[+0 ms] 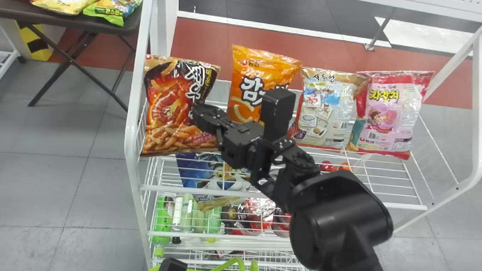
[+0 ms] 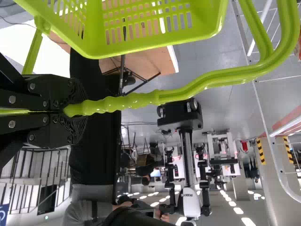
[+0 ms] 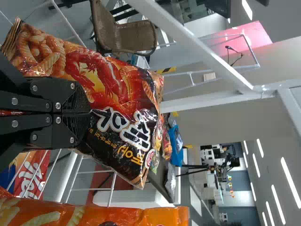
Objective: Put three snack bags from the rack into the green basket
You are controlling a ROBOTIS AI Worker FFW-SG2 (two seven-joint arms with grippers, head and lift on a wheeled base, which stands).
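Right gripper (image 3: 88, 113): clamped on the dark bag (image 1: 168, 105) by its side edge, at the left end of the rack (image 1: 132, 147). Left gripper (image 2: 82, 109): clamped on the handle (image 2: 127, 101) of the basket (image 2: 141, 47), before the rack. Risk: the off-centre pinch could let the bag swing, snag or slip.

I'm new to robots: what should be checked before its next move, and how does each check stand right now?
1. Basket handle secured: ok, the left gripper is closed around it.
2. Black-and-red snack bag gripped: ok, the right gripper is closed on it.
3. That bag lifted off its shelf: cannot tell.
4. That bag over the green basket: not ok, it is at the rack.
5. Three more bags available: ok, the orange bag, white bag and pink bag stand there.
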